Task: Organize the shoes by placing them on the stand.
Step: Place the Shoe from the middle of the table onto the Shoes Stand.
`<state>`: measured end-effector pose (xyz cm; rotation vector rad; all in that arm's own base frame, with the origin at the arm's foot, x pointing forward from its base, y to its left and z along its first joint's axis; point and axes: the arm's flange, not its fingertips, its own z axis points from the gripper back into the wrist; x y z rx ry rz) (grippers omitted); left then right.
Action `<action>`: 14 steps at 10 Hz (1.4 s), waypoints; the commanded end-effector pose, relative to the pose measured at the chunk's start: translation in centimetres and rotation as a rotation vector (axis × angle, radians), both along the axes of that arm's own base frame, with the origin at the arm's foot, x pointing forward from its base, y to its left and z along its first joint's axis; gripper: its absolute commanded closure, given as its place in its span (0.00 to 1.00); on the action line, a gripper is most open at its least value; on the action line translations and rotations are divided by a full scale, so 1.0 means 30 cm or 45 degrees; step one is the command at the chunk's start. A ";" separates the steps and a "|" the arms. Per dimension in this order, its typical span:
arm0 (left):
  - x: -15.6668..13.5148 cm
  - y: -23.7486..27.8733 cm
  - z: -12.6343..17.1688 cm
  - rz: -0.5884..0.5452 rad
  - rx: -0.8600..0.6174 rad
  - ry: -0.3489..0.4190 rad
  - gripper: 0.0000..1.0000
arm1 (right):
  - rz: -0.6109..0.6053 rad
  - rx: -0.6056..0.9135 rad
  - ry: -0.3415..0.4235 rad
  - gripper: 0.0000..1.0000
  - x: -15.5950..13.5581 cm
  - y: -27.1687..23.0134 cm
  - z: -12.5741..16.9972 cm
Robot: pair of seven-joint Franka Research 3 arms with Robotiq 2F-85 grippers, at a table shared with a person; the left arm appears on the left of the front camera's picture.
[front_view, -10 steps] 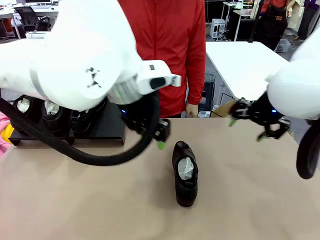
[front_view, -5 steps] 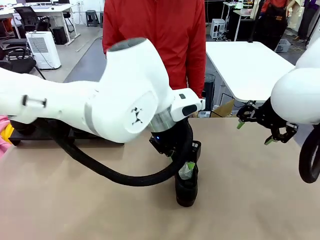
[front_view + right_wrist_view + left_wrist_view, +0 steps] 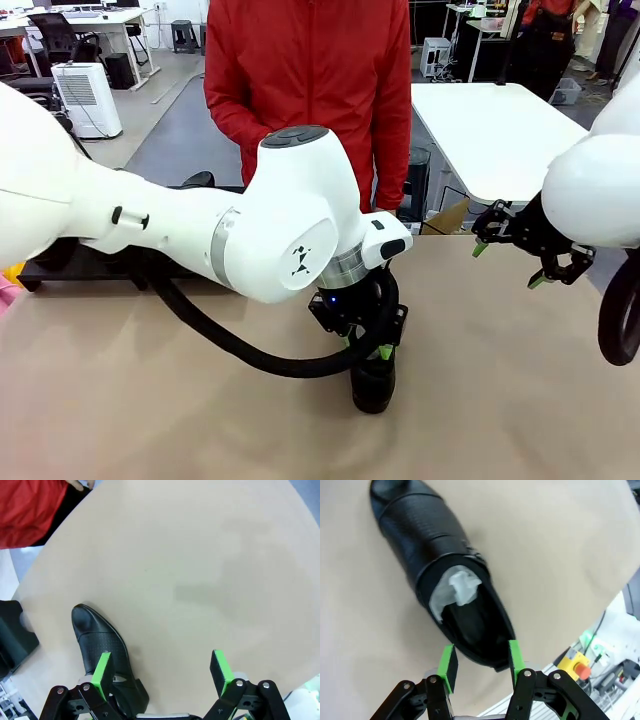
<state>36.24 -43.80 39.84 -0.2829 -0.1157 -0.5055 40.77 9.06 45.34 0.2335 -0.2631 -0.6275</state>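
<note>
Left pincer: lowered over the heel end of a glossy black leather dress shoe – one green pad on each side of the heel, closed on it as far as the left wrist view shows.
Shoe: lies on the tan surface, toe pointing away from the left pincer, crumpled white paper stuffed in its opening just beyond the fingertips.
Front view: the left pincer sits on top of the shoe, whose near end pokes out below it.
Right pincer: jaws spread wide, holding nothing – hanging above the surface, well apart from the shoe.
Right wrist view: the shoe lies beside the pincer's one green fingertip.
Stand: low matte-black platform behind the left arm, mostly hidden, well apart from both pincers.
Person: red jacket, standing at the far side of the surface.
</note>
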 end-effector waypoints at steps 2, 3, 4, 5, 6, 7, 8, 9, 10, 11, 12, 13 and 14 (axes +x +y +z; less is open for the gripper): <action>0.004 -0.018 0.041 0.147 0.088 -0.008 0.45 | 0.024 0.015 0.005 0.00 0.002 -0.010 0.004; 0.015 -0.011 0.033 0.191 0.125 -0.017 0.45 | 0.024 0.015 0.005 0.00 0.002 -0.010 0.004; 0.043 -0.007 -0.003 0.229 0.162 -0.036 0.45 | 0.024 0.015 0.005 0.00 0.002 -0.010 0.004; 0.064 -0.017 -0.041 0.265 0.157 -0.031 0.45 | 0.024 0.015 0.005 0.00 0.002 -0.010 0.004; 0.081 -0.018 -0.064 0.319 0.162 -0.080 0.45 | 0.024 0.015 0.005 0.00 0.002 -0.010 0.004; 0.098 -0.014 -0.077 0.360 0.165 -0.093 0.45 | 0.024 0.015 0.005 0.00 0.002 -0.010 0.004; 0.111 -0.025 -0.088 0.386 0.166 -0.103 0.45 | 0.024 0.015 0.005 0.00 0.002 -0.010 0.004; 0.120 -0.038 -0.095 0.411 0.163 -0.100 0.45 | 0.024 0.015 0.005 0.00 0.002 -0.010 0.004; 0.121 -0.043 -0.106 0.418 0.202 -0.090 0.45 | 0.024 0.015 0.005 0.00 0.002 -0.010 0.004; 0.118 -0.049 -0.120 0.403 0.229 -0.092 0.45 | 0.024 0.015 0.005 0.00 0.002 -0.010 0.004; 0.110 -0.061 -0.131 0.360 0.251 -0.074 0.45 | 0.024 0.015 0.005 0.00 0.002 -0.010 0.004; 0.101 -0.069 -0.132 0.326 0.270 -0.086 0.61 | 0.024 0.015 0.005 0.00 0.002 -0.010 0.004; 0.099 -0.067 -0.127 0.320 0.271 -0.090 0.80 | 0.024 0.015 0.005 0.00 0.002 -0.010 0.004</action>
